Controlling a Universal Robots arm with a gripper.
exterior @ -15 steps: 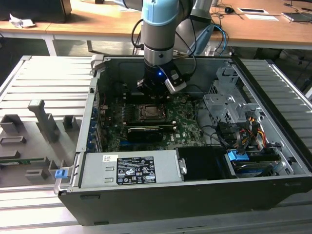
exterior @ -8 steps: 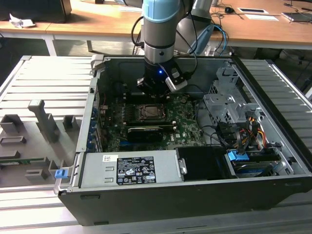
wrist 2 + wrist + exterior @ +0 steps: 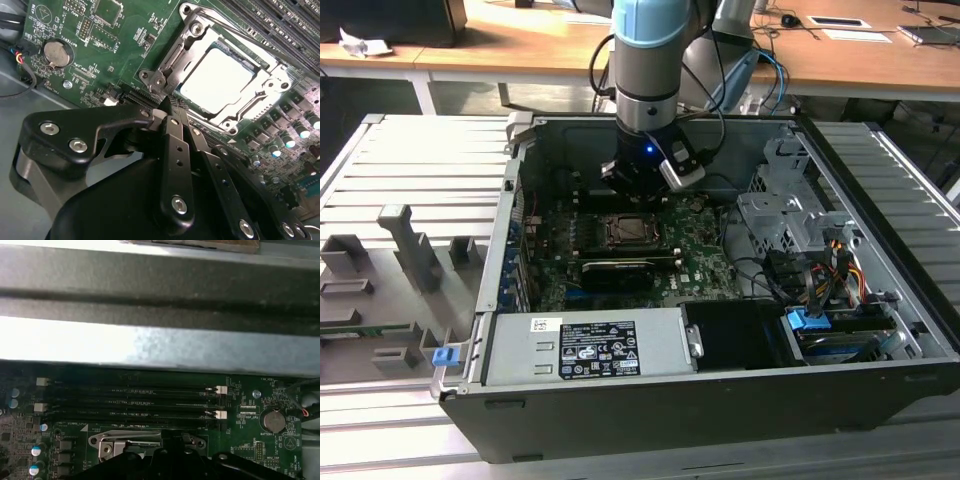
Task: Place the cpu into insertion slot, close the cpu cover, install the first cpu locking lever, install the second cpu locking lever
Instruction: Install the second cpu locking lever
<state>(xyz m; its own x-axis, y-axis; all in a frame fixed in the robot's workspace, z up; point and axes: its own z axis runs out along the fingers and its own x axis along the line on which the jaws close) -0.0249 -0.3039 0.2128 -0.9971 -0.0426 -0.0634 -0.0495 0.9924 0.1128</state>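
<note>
In the exterior view my gripper [image 3: 630, 198] reaches down inside the open computer case, just behind the insertion slot [image 3: 628, 232] on the green motherboard. In the second wrist view the cpu [image 3: 215, 82] lies flat in the slot, its silver top glaring bright. The cpu cover [image 3: 192, 47] rests down around it as a grey metal frame. A thin locking lever [image 3: 240, 32] runs along one side of the frame. My black fingers [image 3: 172, 135] meet at their tips against the frame's corner hook [image 3: 157, 82], and I see nothing between them.
A long black expansion card [image 3: 617, 272] lies beside the socket. The labelled power supply [image 3: 585, 350] fills the case front, with a drive cage [image 3: 790, 215] and cables [image 3: 820, 270] on the exterior view's right. Memory slots [image 3: 135, 400] and a coin battery [image 3: 55, 54] flank the socket.
</note>
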